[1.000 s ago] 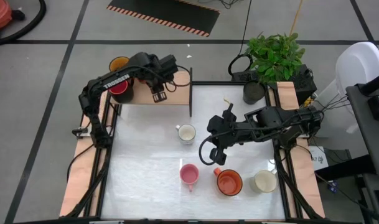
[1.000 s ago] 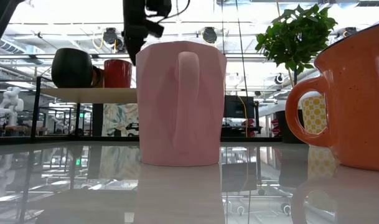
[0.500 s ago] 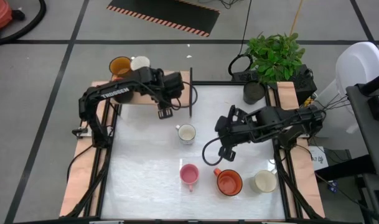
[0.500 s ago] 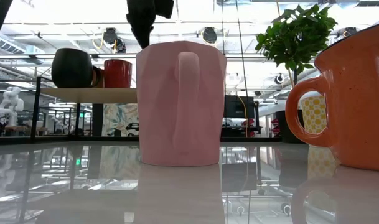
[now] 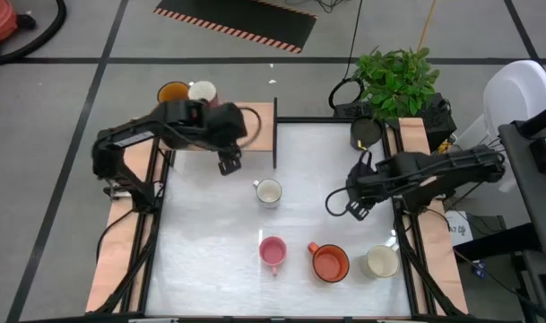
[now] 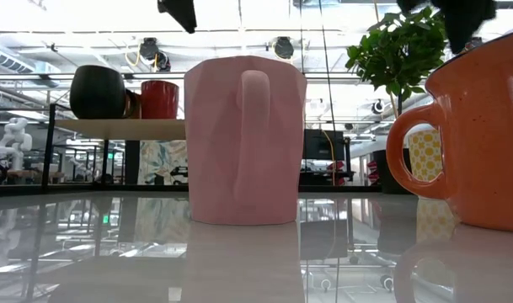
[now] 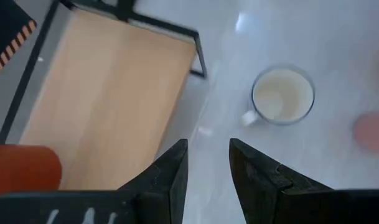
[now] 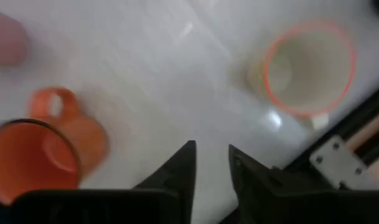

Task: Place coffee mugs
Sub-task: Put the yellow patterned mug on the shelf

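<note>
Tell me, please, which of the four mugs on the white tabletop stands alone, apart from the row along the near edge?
The white mug near the table's middle; the pink mug, orange mug and cream mug form the row.

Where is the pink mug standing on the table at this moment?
In the high view the pink mug stands near the front middle of the white table, apart from the orange mug on its right and the white mug behind it.

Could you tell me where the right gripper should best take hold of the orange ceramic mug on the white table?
Probably the rim of the orange ceramic mug, from straight above: it stands upright, mouth open. Choose the wall opposite its handle, which points toward the pink mug.
</note>
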Controlling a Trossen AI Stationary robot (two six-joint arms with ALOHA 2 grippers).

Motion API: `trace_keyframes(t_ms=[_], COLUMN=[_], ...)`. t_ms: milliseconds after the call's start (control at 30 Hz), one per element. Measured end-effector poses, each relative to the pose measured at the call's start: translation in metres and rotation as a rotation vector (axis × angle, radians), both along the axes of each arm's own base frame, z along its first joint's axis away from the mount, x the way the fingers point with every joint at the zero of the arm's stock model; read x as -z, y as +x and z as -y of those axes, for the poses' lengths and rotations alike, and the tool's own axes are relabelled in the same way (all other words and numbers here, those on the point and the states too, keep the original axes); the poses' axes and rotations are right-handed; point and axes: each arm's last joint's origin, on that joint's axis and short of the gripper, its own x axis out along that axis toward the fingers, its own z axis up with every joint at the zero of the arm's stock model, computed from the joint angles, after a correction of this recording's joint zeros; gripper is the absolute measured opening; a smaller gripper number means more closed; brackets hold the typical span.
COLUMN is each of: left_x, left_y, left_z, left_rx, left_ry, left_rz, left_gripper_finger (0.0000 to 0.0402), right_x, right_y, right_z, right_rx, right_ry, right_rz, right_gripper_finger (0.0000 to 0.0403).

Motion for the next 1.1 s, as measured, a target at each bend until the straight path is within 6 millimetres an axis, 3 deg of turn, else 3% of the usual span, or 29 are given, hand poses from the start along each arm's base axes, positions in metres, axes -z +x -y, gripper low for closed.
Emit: trace_keyframes(t_ms=[267,500,733,1100], left_x=[-0.022,-0.025,-0.024,-0.024], left_y=[-0.030,-0.034,-0.035,-0.035], left_z=[0.003,0.004,0.005,0.004], left_rx=[-0.085,-0.118,-0.134,-0.150], left_ry=[0.025,0.009,0.003,-0.003], left_rz=[0.094,0.110,0.103,0.107], left_gripper_finger=[0.0122,0.0122,0.0122,0.0122], right_x=[0.052,0.060,0.064,0.114], right_y=[-0.012,-0.005,-0.002,-0.008], right_z=[0.015,0.027,0.033,0.035], right_rx=[0.042,-0.058,-0.172,-0.175], right_ry=[0.055,-0.026,-0.116,-0.062], right_rz=[-0.103,-0.049,-0.033,-0.072], right_gripper_finger=[0.0190,0.0251,0.0265,0.0263])
